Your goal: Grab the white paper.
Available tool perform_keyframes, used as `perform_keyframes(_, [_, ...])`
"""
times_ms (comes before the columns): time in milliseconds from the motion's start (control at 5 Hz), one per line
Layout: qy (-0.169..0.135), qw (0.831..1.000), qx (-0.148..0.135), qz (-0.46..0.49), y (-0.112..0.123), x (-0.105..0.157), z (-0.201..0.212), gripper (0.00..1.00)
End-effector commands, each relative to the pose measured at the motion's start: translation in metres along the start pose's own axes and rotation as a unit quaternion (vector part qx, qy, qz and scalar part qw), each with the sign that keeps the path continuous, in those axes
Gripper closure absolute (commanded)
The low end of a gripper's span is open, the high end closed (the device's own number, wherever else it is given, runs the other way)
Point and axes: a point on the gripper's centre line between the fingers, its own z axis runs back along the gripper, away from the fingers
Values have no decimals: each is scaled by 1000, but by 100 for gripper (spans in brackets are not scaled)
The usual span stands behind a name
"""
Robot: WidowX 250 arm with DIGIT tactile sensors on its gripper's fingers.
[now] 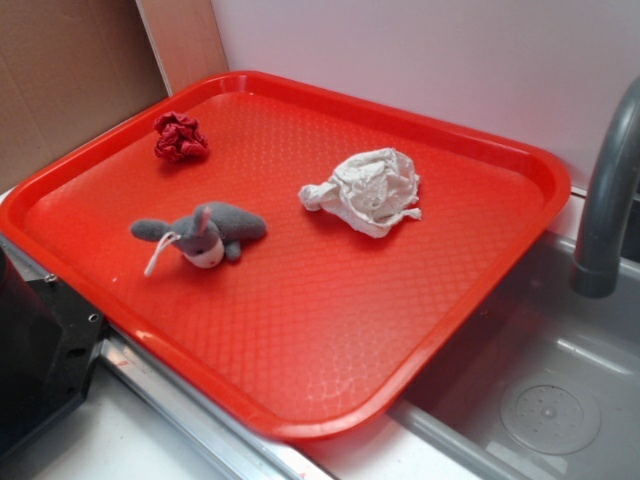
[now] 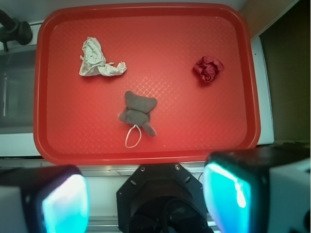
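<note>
Ahead of the end effector [image 2: 150,194] and off to its left, the white paper [image 2: 98,60] lies crumpled on the red tray [image 2: 146,150], well apart from the fingers [image 2: 63,201]. End effector wide open, nothing held. Grey plush animal [image 2: 137,112] sits straight ahead, nearer than the paper. Red paper ball [image 2: 208,68] lies ahead to the right. Sink faucet [image 1: 607,190] beside the tray.

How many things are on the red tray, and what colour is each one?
White: 1, the white paper
Red: 1, the red paper ball
Grey: 1, the plush animal
Total: 3, all apart on the tray.
</note>
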Motion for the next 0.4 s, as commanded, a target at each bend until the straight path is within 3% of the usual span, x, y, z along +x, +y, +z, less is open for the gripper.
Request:
perform_keyframes(0, [0, 1000, 0, 0, 0, 0, 0, 0])
perform_keyframes(200, [3, 999, 4, -54, -11, 45, -43, 0])
